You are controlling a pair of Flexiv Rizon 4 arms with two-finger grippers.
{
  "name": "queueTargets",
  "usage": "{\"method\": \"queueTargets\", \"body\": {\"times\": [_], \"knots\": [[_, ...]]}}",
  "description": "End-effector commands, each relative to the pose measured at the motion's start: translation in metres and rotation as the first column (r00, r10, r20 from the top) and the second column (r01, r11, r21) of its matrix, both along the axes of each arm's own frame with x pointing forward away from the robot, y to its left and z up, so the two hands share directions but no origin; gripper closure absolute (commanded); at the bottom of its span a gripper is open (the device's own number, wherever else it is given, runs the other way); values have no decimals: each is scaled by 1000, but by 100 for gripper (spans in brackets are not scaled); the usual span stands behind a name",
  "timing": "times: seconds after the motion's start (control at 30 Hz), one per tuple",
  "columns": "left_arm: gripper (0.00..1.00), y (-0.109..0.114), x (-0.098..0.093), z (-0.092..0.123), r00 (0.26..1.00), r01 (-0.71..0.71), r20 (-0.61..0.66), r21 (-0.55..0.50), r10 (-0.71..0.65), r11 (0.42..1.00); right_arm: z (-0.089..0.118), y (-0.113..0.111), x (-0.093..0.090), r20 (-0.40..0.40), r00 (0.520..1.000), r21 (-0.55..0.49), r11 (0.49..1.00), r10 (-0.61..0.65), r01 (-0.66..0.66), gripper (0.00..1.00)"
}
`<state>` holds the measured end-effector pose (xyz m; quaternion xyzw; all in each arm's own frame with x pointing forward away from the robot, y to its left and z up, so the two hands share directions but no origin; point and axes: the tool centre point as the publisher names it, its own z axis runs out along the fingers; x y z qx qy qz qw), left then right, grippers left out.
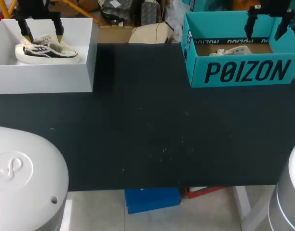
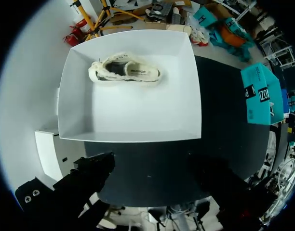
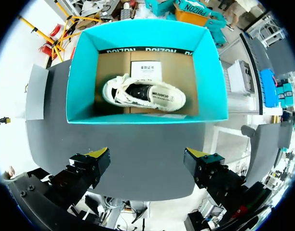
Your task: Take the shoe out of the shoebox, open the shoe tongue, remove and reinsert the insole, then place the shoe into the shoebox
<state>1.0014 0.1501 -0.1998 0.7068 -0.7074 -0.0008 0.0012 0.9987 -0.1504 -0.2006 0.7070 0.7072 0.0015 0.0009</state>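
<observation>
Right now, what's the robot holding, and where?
Nothing. The left gripper and right gripper are open, over the left shoe and right shoe, touching neither.

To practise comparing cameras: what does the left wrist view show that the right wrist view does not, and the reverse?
Only the left wrist view: the shoe in the white box. Only the right wrist view: the inside of the teal box, holding a second shoe and a paper slip, and the open right gripper. Both: the black table, the white box and the teal box, which the left wrist view shows only from outside.
</observation>
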Motion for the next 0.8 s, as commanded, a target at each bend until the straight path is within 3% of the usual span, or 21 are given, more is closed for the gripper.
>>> {"method": "queueTargets", "body": {"times": [0.03,0.13,0.23,0.27,0.3,0.33,0.77,0.8], "knots": [[0,-2,-2,2,996,89,26,0,-89,996,0,0,0,0,1000,0,1000,0,0,0],[0,-3,-7,9,925,358,123,35,-359,933,0,0,0,0,1000,0,1000,0,0,0],[0,-2,-12,12,739,629,179,159,-649,761,0,0,0,0,1000,0,1000,0,0,0],[0,-2,-14,14,655,705,200,188,-729,684,0,0,0,0,1000,0,1000,0,0,0],[0,-1,-19,17,517,784,218,266,-828,560,0,0,0,0,1000,0,1000,0,0,0],[0,2,-25,18,359,841,172,366,-917,398,0,0,0,0,1000,0,1000,0,0,0],[0,2,-25,18,359,841,172,366,-917,398,0,0,0,0,1000,0,1000,0,0,0],[0,2,-26,13,337,863,168,339,-926,375,0,0,0,0,1000,0,1000,0,0,0]]}}
